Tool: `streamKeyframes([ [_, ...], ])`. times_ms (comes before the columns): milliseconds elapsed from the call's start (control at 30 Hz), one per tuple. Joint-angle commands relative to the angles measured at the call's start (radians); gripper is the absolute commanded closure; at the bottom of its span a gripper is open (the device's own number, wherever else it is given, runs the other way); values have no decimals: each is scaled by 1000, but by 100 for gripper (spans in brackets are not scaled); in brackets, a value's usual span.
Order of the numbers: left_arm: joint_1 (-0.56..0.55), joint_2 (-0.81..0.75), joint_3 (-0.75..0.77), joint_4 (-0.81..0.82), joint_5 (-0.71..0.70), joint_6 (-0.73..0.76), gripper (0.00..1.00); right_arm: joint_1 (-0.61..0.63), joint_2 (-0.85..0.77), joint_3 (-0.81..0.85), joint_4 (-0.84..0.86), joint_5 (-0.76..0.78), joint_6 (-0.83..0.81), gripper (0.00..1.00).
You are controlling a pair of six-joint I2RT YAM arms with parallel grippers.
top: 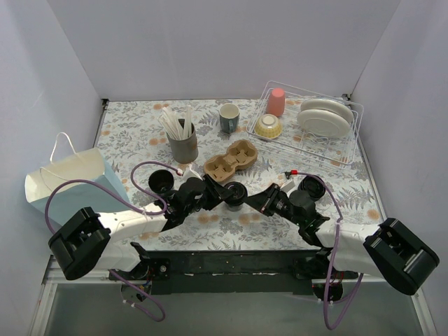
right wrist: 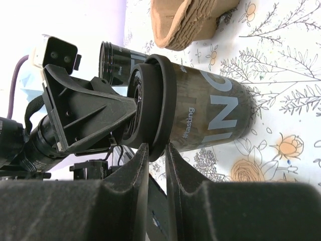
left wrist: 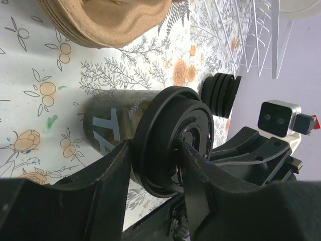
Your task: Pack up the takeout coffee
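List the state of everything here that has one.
lidded cup, upright, lid on
left gripper, shut on lidded cup
right gripper, pinching its lid rim
second cup, upright, unlidded
cup carrier, empty
paper bag, upright, open
pink cup, upside down
mug, upright

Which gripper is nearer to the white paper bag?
Left. The left gripper is at the side of the coffee cup facing the paper bag; the right gripper is at the cup's far side.

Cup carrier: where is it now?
Top view, mid-table: the cardboard cup carrier sits between the straw cup and dish rack, just behind the lidded coffee cup.
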Motion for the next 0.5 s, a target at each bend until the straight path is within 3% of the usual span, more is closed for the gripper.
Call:
streamKeyframes([
  [0,-37,86,-77,-361,101,74,61,-4,130,-47,-348,85,-84,88],
  [100,-39,89,-71,-363,100,75,61,-4,156,-26,-441,120,-89,85],
  [300,-39,105,-67,-364,97,78,61,-4,53,-3,-592,200,-118,75],
  [467,-39,116,-63,-366,98,84,61,-7,-37,103,-663,240,-188,85],
])
